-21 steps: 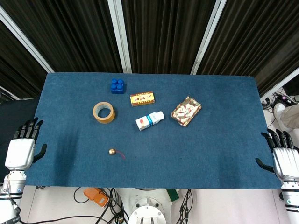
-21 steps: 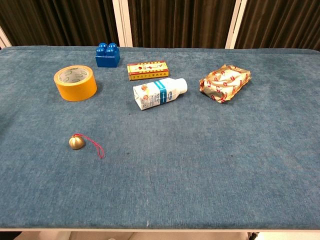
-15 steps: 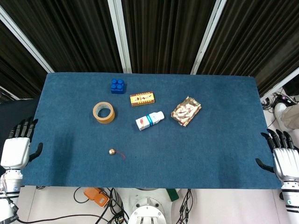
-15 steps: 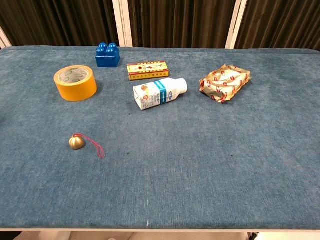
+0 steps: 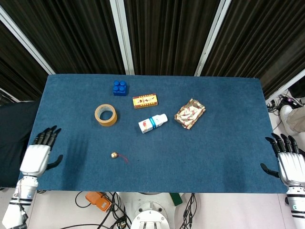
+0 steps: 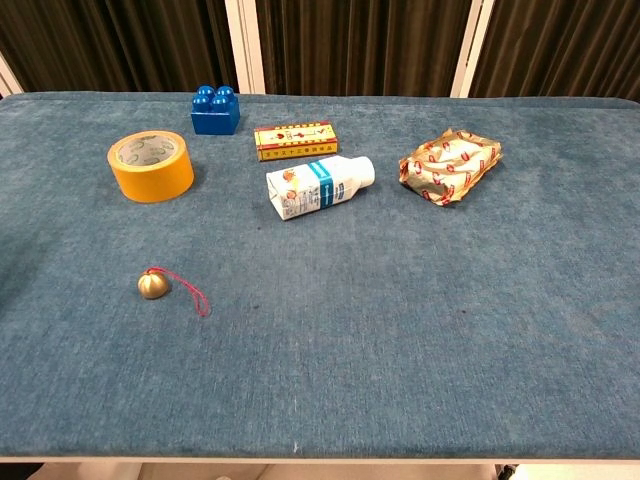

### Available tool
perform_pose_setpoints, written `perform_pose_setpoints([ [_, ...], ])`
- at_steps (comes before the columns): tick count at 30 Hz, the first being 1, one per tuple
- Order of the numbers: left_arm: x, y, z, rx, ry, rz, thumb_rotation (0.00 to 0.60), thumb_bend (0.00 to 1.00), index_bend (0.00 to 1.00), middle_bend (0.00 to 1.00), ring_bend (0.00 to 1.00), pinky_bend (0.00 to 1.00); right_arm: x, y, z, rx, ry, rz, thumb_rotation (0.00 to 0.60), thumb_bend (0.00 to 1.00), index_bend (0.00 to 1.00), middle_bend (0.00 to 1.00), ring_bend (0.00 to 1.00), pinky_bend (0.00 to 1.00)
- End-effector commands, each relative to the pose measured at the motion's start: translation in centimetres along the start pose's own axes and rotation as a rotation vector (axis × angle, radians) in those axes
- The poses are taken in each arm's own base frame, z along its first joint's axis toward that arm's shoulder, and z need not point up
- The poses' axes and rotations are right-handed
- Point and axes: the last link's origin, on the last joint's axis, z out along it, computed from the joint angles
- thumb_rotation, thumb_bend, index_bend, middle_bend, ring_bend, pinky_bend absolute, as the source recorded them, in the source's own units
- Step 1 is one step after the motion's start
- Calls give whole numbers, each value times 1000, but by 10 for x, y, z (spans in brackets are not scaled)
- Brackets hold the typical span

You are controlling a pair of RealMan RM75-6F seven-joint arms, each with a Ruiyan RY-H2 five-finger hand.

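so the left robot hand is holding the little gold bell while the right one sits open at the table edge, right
Not quite. The left robot hand holds nothing: its fingers are spread and it hovers over the table's left part, apart from the gold bell, which lies alone on the blue table. The head view shows this. The right robot hand is indeed open at the table edge.

The table (image 5: 214, 152) wears a deep blue, slightly mottled cloth. Behind the table hang black pleated curtains (image 5: 167, 33) split by white posts. On the table, toward its far edge, sits a bright blue block (image 5: 120, 88); beside it a yellow box (image 5: 145, 101) with a red border and small printed figures. The tape roll (image 5: 106, 115) is orange-tan with a pale inner ring. The carton (image 5: 152, 123) is white with a teal band and an orange patch. The wrapper (image 5: 189, 113) is shiny gold with red and white markings. The bell (image 5: 114, 155) is brass-gold on a red cord. Both hands, the left hand (image 5: 35, 157) and the right hand (image 5: 290, 164), have white backs and black fingers.
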Motion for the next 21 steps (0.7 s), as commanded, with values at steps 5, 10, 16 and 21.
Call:
perform_pose_setpoints([
  [5,-27,64,16,-174,-145,-20,600,223,52,0,0,122,-1,0,1,-6,-12,3,600,302,224,156,105,0],
  [10,-32,83,29,-199,-166,0,600,223,163,0,0,122,0,1,1,-8,-13,10,600,302,224,156,105,0],
  [16,-41,95,43,-202,-214,5,600,223,243,0,0,122,0,1,2,-9,-17,10,600,301,224,156,105,0],
  [21,-47,101,55,-202,-218,28,600,229,280,0,0,123,0,1,2,-11,-17,10,600,301,224,156,106,0],
])
